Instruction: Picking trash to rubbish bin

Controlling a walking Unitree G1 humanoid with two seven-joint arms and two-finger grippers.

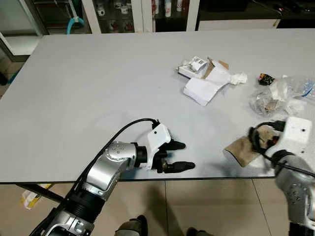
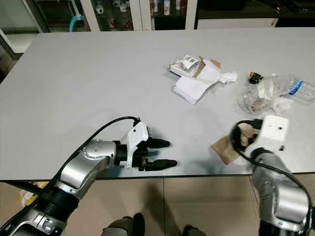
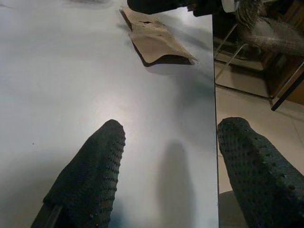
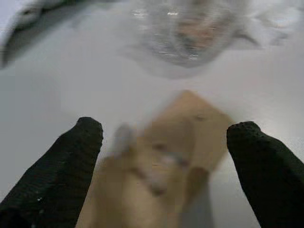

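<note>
My bench (image 1: 98, 93) looks like smooth grey laminate with a soft sheen, catching a pale glare. The brown bag (image 1: 242, 150) is matt kraft paper, creased. Beyond it I see crumpled clear plastic wrap (image 1: 268, 101), glossy and crinkled, and white paper (image 1: 204, 88), matt and folded. The left tool (image 1: 178, 156) has black rubbery fingers (image 3: 90, 183) with a dotted, grippy texture. My arm (image 1: 106, 169) is brushed silver metal with white plastic housing.

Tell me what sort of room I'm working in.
Probably a dining or work room in a home: a big grey table strewn with trash, glass-door cabinets behind it, tiled floor below.
</note>
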